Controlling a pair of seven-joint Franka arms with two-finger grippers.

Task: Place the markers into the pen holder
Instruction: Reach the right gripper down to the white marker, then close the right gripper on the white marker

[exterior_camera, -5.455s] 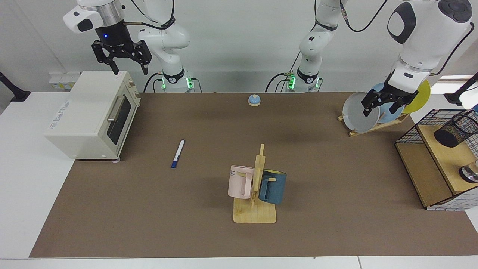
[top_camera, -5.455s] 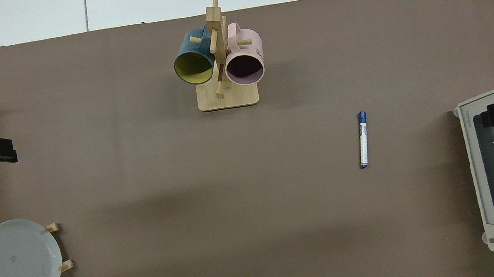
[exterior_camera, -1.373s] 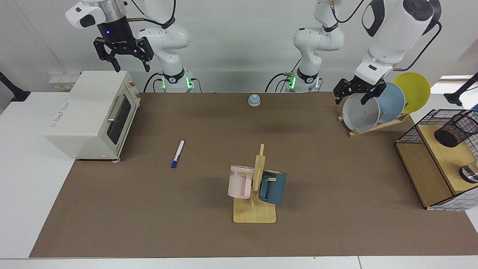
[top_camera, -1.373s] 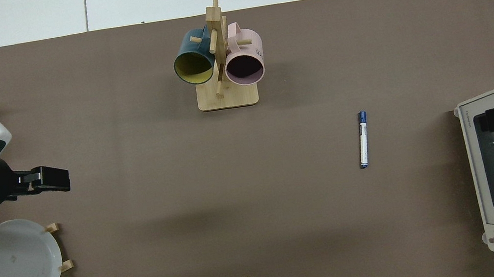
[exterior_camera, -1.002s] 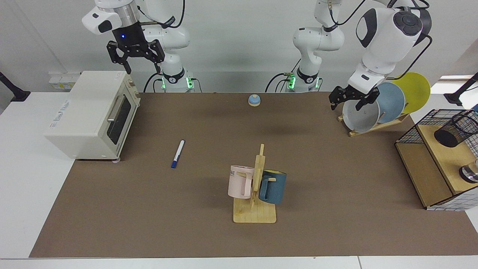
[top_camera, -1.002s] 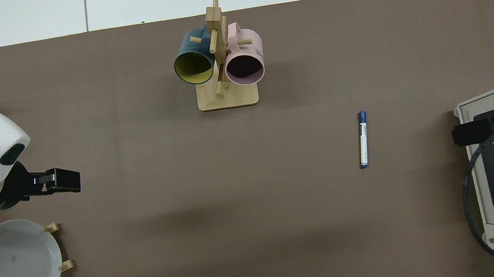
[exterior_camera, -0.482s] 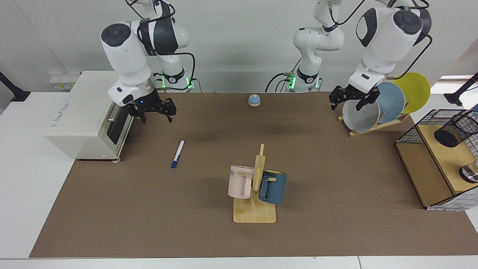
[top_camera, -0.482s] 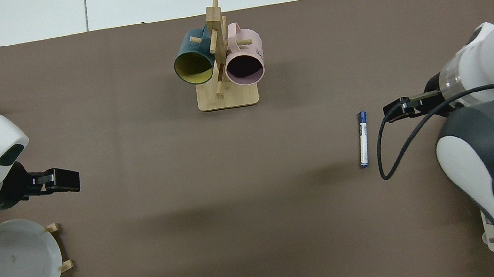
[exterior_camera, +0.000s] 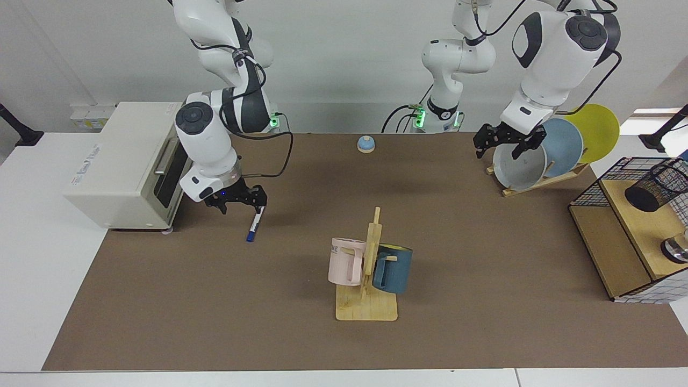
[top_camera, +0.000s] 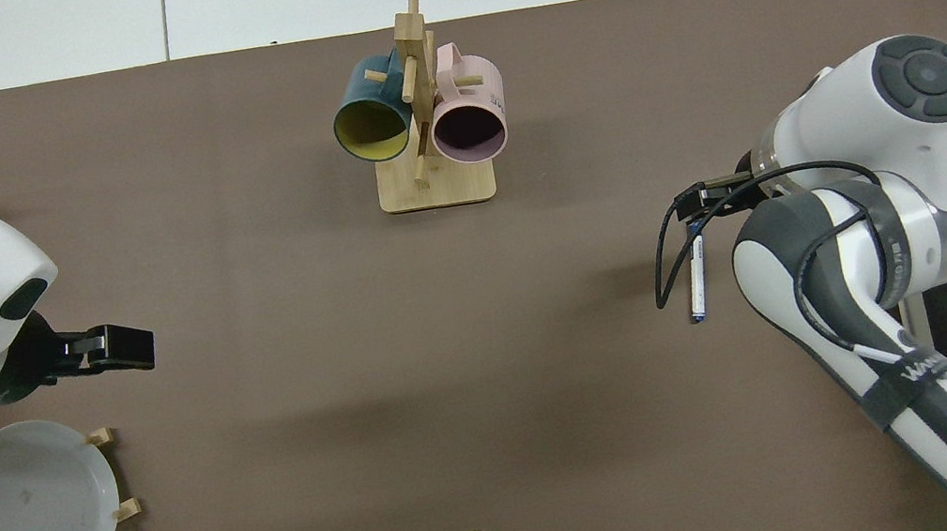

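Marker (exterior_camera: 254,223) flat, right hand (exterior_camera: 243,206) spread, overhead

The table cover (exterior_camera: 484,333) looks matt brown, like paper. The mug stand (exterior_camera: 367,301) is pale smooth wood. The pen holder (exterior_camera: 654,187) is black wire mesh. The plates (exterior_camera: 518,164) and the arms' shells look glossy.

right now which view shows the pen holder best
The facing view: the pen holder stands upright on the wooden shelf inside the wire basket. The top view leaves it out of frame, showing only a corner of that basket.
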